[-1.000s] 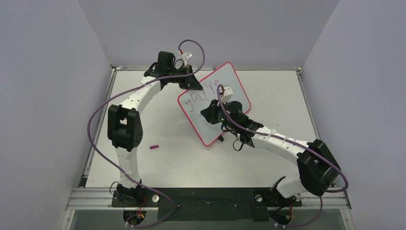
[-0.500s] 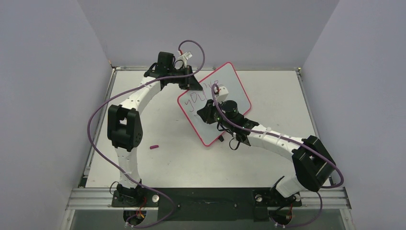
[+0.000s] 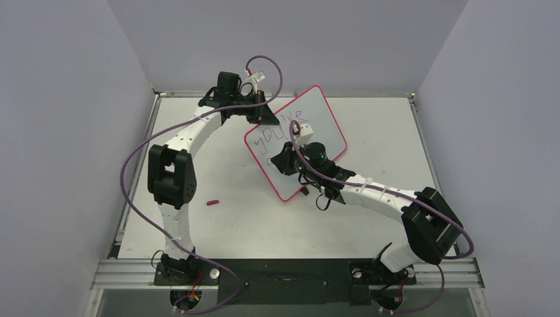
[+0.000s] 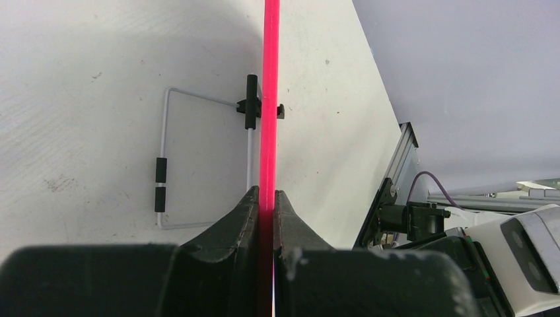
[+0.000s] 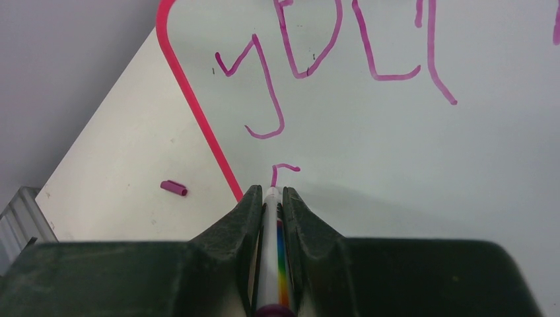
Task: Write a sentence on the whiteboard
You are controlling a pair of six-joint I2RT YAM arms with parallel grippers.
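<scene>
The left hand (image 4: 266,198) pinches the red rim of the whiteboard (image 3: 320,115), which stands tilted on the counter (image 3: 218,224). The right hand (image 5: 271,195) grips a marker (image 5: 271,264), its tip at the board below the sentence (image 5: 269,79).

The left arm (image 3: 188,135) and the right arm (image 3: 383,196) are made of white links joined by black joint housings (image 3: 170,178). A purple cable (image 3: 121,175) is looped along each. The fingers (image 4: 243,221) are moulded in black.

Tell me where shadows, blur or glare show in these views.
Right wrist: the sentence is sharp, and a soft shadow lies on the whiteboard beside the marker in the right gripper. Left wrist: the left gripper is dark against the bright table. Top external: even light, no glare.
</scene>
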